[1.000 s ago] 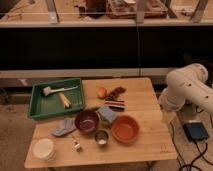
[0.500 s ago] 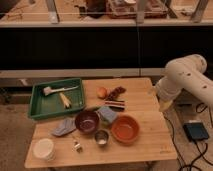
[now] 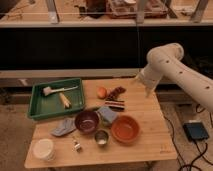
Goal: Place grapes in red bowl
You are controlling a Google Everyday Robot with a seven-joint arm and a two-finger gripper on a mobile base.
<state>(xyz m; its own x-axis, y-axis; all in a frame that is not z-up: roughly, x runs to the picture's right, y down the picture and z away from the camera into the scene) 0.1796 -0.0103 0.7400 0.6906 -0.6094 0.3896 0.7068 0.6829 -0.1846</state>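
Note:
The grapes (image 3: 118, 92), a small dark reddish-purple bunch, lie on the wooden table (image 3: 150, 145) near its back edge, just right of an orange fruit (image 3: 102, 92). Toward the front, right of the middle, sits the red bowl (image 3: 125, 128), wide, shallow and with nothing in it. My gripper (image 3: 145, 86) hangs from the white arm (image 3: 172, 62) over the table's back right part. It is to the right of the grapes and above them, pointing down, open and holding nothing.
A flat dark striped block (image 3: 114, 104) lies just in front of the grapes. A maroon bowl (image 3: 87, 121), a metal cup (image 3: 102, 137), two grey cloths (image 3: 107, 115) and a white container (image 3: 43, 148) stand nearby. A green tray (image 3: 40, 107) with utensils fills the back left.
The arm has swung left from beside the table to over its back right part, bringing the gripper nearer the grapes. Nothing on the table has moved.

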